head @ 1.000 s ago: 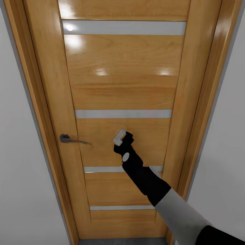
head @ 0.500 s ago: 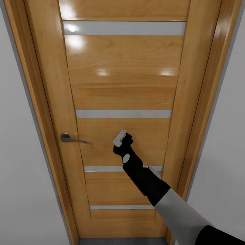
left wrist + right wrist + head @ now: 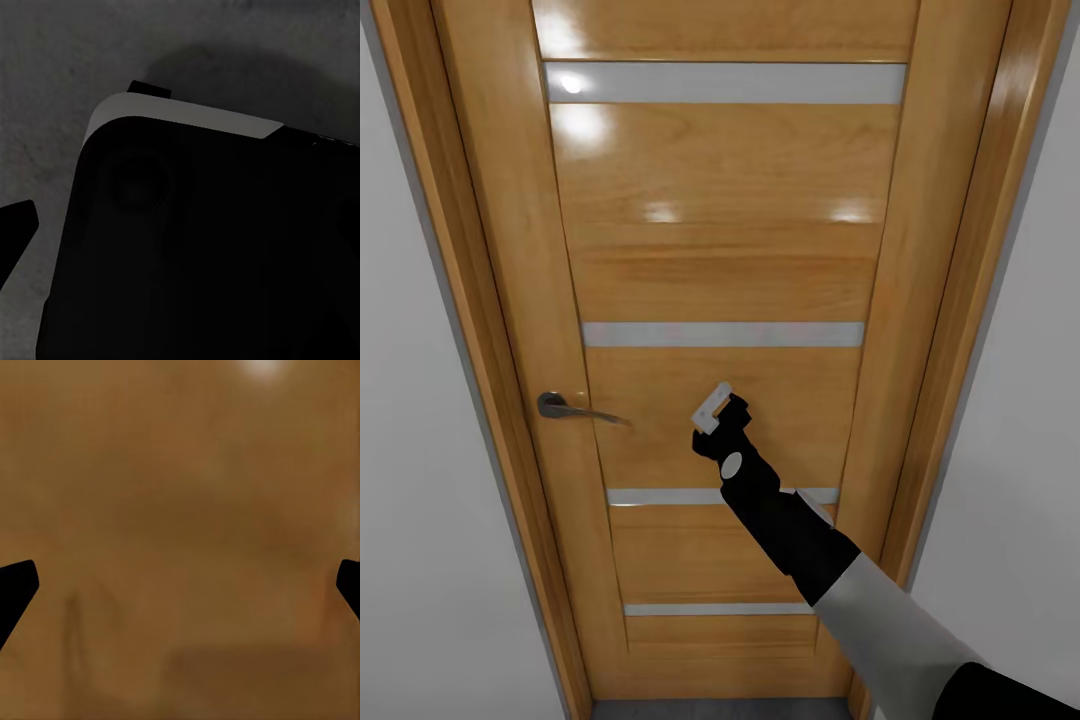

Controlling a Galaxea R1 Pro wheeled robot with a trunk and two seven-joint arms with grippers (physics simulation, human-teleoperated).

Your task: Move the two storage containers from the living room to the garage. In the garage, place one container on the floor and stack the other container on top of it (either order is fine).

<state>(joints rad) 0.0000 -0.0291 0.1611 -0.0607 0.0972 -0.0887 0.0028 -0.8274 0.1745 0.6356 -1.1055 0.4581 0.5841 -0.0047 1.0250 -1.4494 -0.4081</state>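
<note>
The two storage containers are out of view. I face a shut wooden door (image 3: 720, 260) with pale horizontal strips. My right gripper (image 3: 712, 407) is stretched out to the door's middle panel, to the right of the metal lever handle (image 3: 575, 410) and apart from it. In the right wrist view the right gripper (image 3: 180, 585) is open, its fingertips (image 3: 15, 585) far apart, nothing between them, blurred door wood (image 3: 180, 472) close ahead. The left gripper (image 3: 180, 225) hangs low over my dark base (image 3: 195, 247); one fingertip (image 3: 16, 225) shows far out at the side.
The door sits in a wooden frame (image 3: 455, 300) between plain white walls (image 3: 420, 560) on both sides. A strip of grey floor (image 3: 720, 709) shows under the door. Dark mottled floor (image 3: 60, 60) lies below the left wrist.
The right gripper has edged very slightly along the door panel. Everything else stays as it was.
</note>
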